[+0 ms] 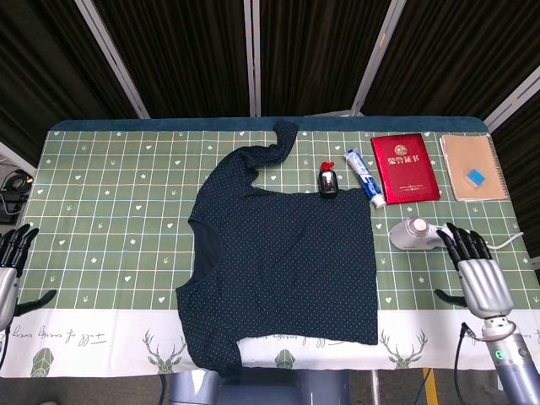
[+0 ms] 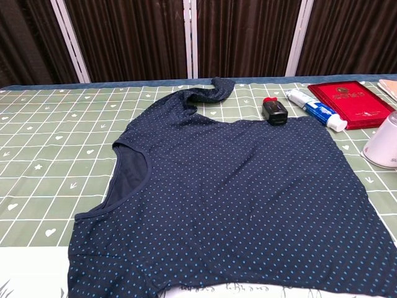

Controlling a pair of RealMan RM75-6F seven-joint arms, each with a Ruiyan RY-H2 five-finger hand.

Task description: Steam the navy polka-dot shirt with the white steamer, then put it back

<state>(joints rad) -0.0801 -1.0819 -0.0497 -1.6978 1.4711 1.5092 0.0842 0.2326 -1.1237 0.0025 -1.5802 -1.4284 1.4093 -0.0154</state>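
The navy polka-dot shirt (image 1: pixel 283 253) (image 2: pixel 236 198) lies spread flat across the middle of the table, one sleeve reaching toward the far edge. The white steamer (image 1: pixel 415 234) (image 2: pixel 383 148) lies on the cloth just right of the shirt. My right hand (image 1: pixel 478 274) hovers near the front right of the table, fingers spread and empty, a short gap from the steamer's handle. My left hand (image 1: pixel 10 268) is at the table's left edge, fingers apart, holding nothing. Neither hand shows in the chest view.
Behind the shirt sit a small black bottle with a red cap (image 1: pixel 327 180), a toothpaste tube (image 1: pixel 364 177), a red booklet (image 1: pixel 404 168) and a tan notebook (image 1: pixel 472 167) with a blue eraser. The steamer's cord (image 1: pixel 504 243) runs off to the right.
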